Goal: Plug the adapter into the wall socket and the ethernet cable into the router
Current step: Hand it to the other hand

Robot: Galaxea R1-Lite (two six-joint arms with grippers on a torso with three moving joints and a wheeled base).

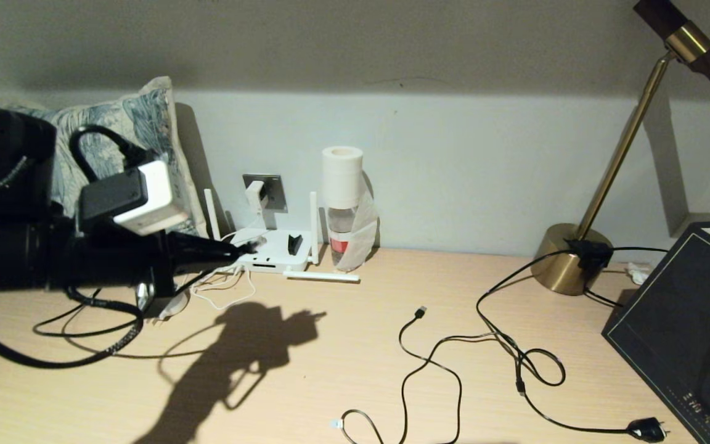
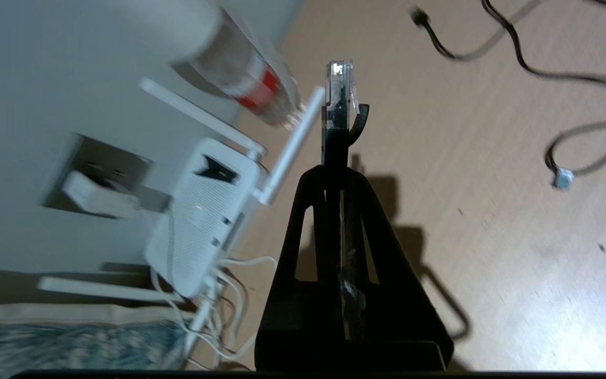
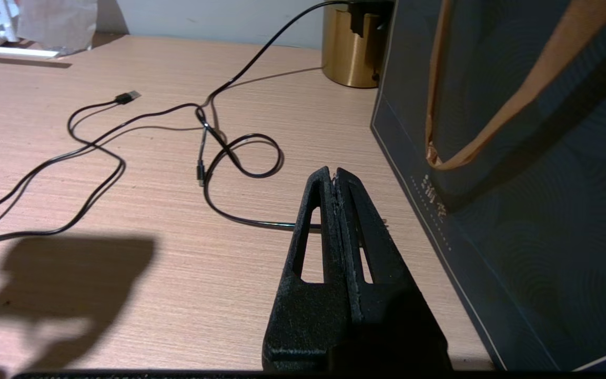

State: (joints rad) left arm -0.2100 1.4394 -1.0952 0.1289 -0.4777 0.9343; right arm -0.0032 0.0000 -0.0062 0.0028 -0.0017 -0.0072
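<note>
My left gripper (image 1: 239, 250) is shut on the ethernet cable (image 2: 334, 142). The cable's clear clip connector (image 2: 340, 84) sticks out past the fingertips. It hovers beside the router (image 1: 272, 245), a flat white box with upright antennas, apart from it in the left wrist view. The rest of the thick black cable (image 1: 53, 361) trails back along the desk under the arm. The white adapter (image 1: 256, 197) sits in the grey wall socket (image 1: 275, 190) above the router, and its thin white cord (image 1: 225, 296) lies in loops. My right gripper (image 3: 334, 173) is shut on nothing, low over the desk next to a dark bag (image 3: 518, 184).
A bottle with a white roll over its top stands right of the router. A folded-down router antenna (image 1: 324, 277) lies before it. Thin black USB cables (image 1: 429, 364) and a black plug (image 1: 648, 428) sprawl mid-desk. A brass lamp base (image 1: 567, 259) and a pillow (image 1: 127, 123) stand at the back.
</note>
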